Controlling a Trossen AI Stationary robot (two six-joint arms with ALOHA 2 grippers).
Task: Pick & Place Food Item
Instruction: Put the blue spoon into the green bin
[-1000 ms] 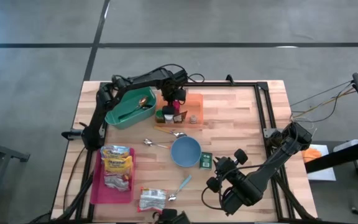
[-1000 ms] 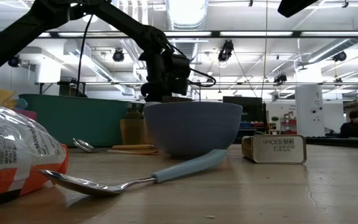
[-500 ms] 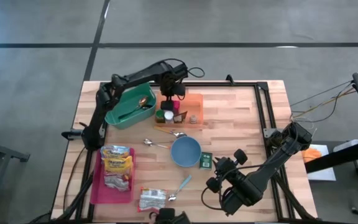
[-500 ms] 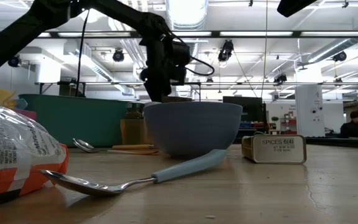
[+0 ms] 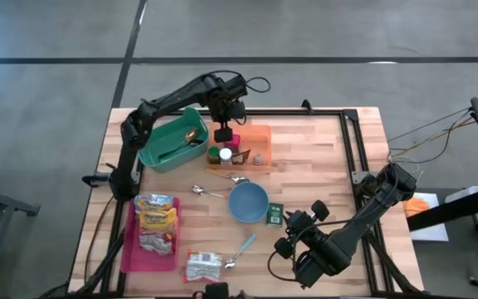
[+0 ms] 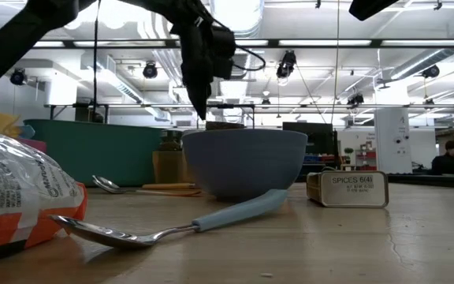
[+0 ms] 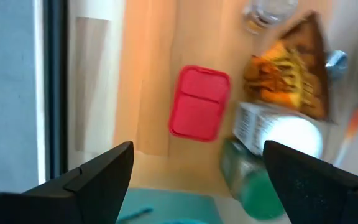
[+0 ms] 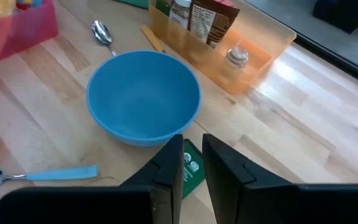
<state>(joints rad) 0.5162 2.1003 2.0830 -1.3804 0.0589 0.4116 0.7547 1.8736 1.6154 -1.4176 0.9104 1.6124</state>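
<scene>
A small red box [image 7: 199, 102] lies flat on the floor of the orange tray [image 5: 261, 137], at its far left end, beside bottles and a brown packet [image 7: 291, 74]. My left gripper [image 7: 197, 149] hangs open above it, pointing down, with nothing between its fingers; the high view shows it [image 5: 223, 116] over the red box [image 5: 222, 134]. My right gripper [image 8: 191, 165] waits slightly open near the table's front right [image 5: 293, 228], aimed at the blue bowl [image 8: 143, 96].
A teal bin [image 5: 173, 143] with a gold spoon stands left of the tray. A pink tray [image 5: 152, 232] of snack bags, another bag [image 5: 203, 266], several spoons [image 5: 208, 193] and a green spice tin [image 5: 275, 214] lie around the bowl [image 5: 247, 202].
My left gripper has gone straight up from the orange tray, still open, with a slight roll of the wrist. The red box, earlier covered by the gripper, stays in the tray and now shows in the high view.
</scene>
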